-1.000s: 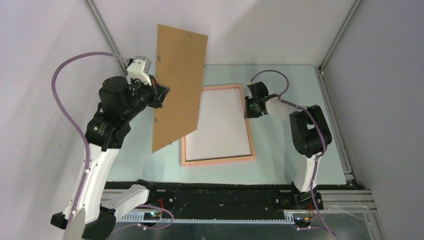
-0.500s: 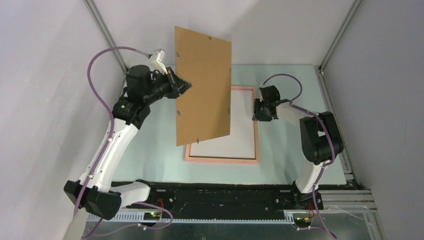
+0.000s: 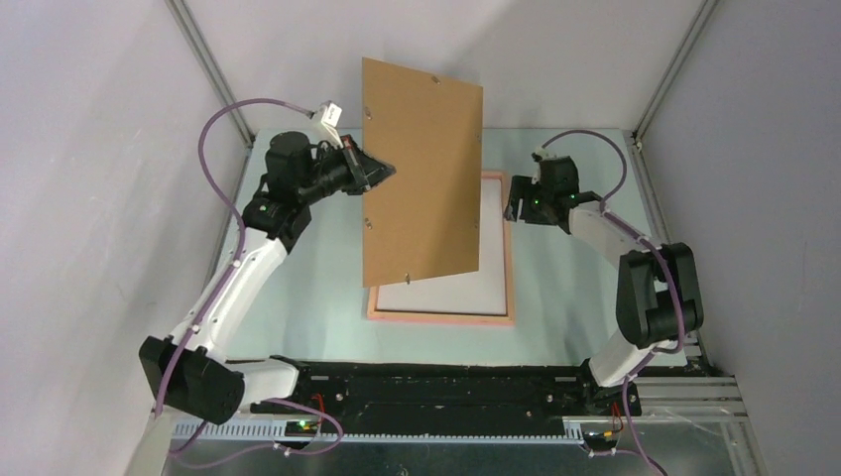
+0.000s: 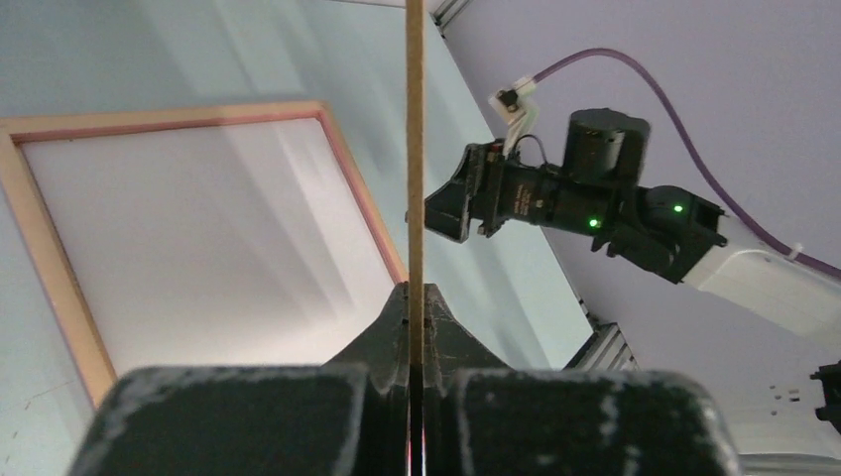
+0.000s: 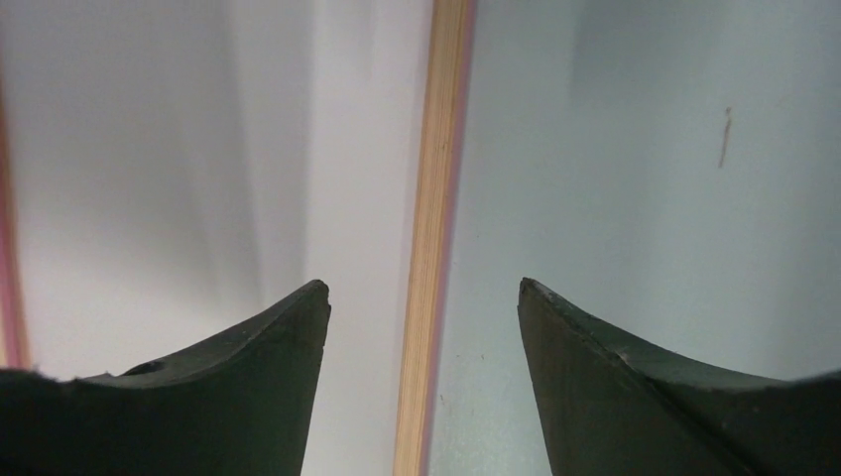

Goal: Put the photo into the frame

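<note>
We hold backing board (image 3: 421,169) raised in left gripper (image 4: 415,297) over frame (image 3: 510,268); photo (image 3: 446,296) looks seated, white-side-up. Right gripper (image 5: 424,293) spread wide. Next: lay board flat.

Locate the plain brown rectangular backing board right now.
In the top view the brown backing board stands raised near the centre, clamped by the left gripper, hiding the left part of the pink rectangular frame below.

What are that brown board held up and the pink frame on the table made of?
The brown board looks like thin hardboard or fibreboard: flat matte brown, very slim edge-on. The frame looks like painted wood, probably: pink face, pale streaked side in the right wrist view.
</note>
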Robot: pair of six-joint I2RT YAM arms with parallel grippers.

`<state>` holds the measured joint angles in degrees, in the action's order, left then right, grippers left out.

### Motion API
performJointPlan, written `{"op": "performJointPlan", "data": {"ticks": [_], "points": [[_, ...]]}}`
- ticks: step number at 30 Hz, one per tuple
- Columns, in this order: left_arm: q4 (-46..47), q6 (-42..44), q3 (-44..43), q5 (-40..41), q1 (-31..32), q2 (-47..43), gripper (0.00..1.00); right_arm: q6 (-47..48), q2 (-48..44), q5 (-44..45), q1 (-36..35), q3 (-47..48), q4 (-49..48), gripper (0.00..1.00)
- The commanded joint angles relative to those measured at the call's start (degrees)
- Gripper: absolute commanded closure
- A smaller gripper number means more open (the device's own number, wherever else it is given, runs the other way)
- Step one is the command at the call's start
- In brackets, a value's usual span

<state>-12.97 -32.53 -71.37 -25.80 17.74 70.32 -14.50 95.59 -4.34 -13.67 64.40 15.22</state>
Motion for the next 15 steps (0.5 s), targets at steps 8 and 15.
{"op": "performJointPlan", "data": {"ticks": [8,15], "points": [[17.2,-11.4,3.8,-8.8,-1.5,4.8,1.00,1.5,-9.1,-6.5,11.0,0.2,-0.8,0.26],[23.9,-18.4,7.5,-12.8,-2.5,10.3,1.00,1.7,-11.3,-10.7,17.3,-2.3,-1.3,0.27]]}}
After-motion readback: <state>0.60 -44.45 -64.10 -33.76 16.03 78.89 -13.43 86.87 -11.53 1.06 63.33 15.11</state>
